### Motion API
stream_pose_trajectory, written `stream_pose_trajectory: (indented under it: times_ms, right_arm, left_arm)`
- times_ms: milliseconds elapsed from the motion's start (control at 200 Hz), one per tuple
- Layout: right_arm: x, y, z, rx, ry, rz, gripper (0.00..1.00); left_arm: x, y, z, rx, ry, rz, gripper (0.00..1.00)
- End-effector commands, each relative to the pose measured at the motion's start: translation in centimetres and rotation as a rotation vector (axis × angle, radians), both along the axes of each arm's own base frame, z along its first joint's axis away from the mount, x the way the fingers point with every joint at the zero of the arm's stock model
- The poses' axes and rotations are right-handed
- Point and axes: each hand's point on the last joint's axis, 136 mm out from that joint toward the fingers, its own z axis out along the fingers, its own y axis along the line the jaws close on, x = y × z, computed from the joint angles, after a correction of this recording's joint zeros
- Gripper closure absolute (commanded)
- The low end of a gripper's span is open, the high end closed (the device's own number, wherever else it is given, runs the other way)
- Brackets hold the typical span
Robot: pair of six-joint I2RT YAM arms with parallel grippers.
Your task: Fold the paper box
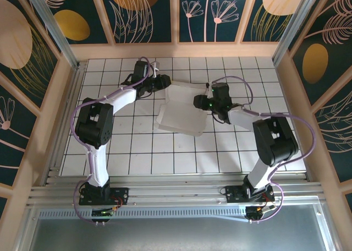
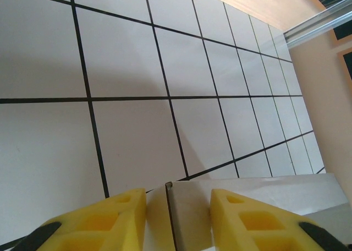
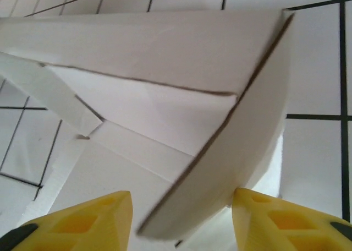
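- table [image 1: 137, 146]: white tiles w/ black grid lines, fills mid frame in top view; alu rails [image 1: 176, 193] run across the bottom.
- walls [image 1: 148, 14]: dark teal panels w/ gold ovals & pale flower outlines, in light wood frames, along top, left & right of frame.
- paper box [image 1: 181, 110]: white card, centre of frame, a bit above mid; part-folded, some flaps raised, skewed to the grid.
- left arm: base bottom left, elbow bent mid left, forearm reaching up & right; left gripper [image 1: 164, 83] at the box's upper-left corner.
- left wrist view: yellow fingers [image 2: 110, 223] along bottom edge, narrow gap; a card edge runs up betw. them, sheet passing behind the right-hand finger; no pinch seen.
- right arm: base bottom right, elbow mid right, forearm pointing left; right gripper [image 1: 199, 103] at the box's right side.
- right wrist view: jaws wide apart at bottom edge; a raised flap hangs betw. them, its rim against the right-hand finger, clear of the left-hand one.
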Motion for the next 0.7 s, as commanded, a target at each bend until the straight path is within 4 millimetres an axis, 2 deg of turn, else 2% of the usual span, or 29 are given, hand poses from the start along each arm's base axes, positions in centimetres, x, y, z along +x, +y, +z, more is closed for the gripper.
stream_pose_trajectory:
  times_ms: [0, 60, 105, 275, 380, 495, 696]
  right_arm:
    - [-1.3, 1.7, 4.5, 0.042, -0.121, 0.135, 0.36]
    - [-1.6, 1.2, 4.8, 0.05, -0.115, 0.139, 0.15]
    - [-1.8, 0.7, 5.2, 0.054, -0.119, 0.138, 0.09]
    - [-2.8, -1.0, 6.9, 0.043, -0.189, 0.142, 0.08]
    - [-2.8, -2.9, 6.9, 0.016, -0.185, 0.107, 0.09]
    - [-2.0, -5.9, 6.1, -0.024, -0.164, 0.013, 0.1]
    - [-1.7, -7.9, 7.0, -0.028, -0.191, -0.008, 0.12]
  left_arm:
    - [-2.1, -1.7, -0.6, 0.004, 0.037, -0.072, 0.65]
    - [-2.1, -1.7, -0.7, 0.005, 0.039, -0.072, 0.65]
    - [-2.0, -1.7, -0.7, 0.004, 0.039, -0.071, 0.65]
    - [-2.1, -1.7, -0.6, 0.006, 0.034, -0.075, 0.65]
    - [-2.1, -1.7, -0.5, 0.006, 0.029, -0.082, 0.65]
    - [-2.2, -2.0, 0.2, -0.011, 0.008, -0.102, 0.65]
    - [-2.3, -2.2, 1.6, -0.025, -0.025, -0.112, 0.65]
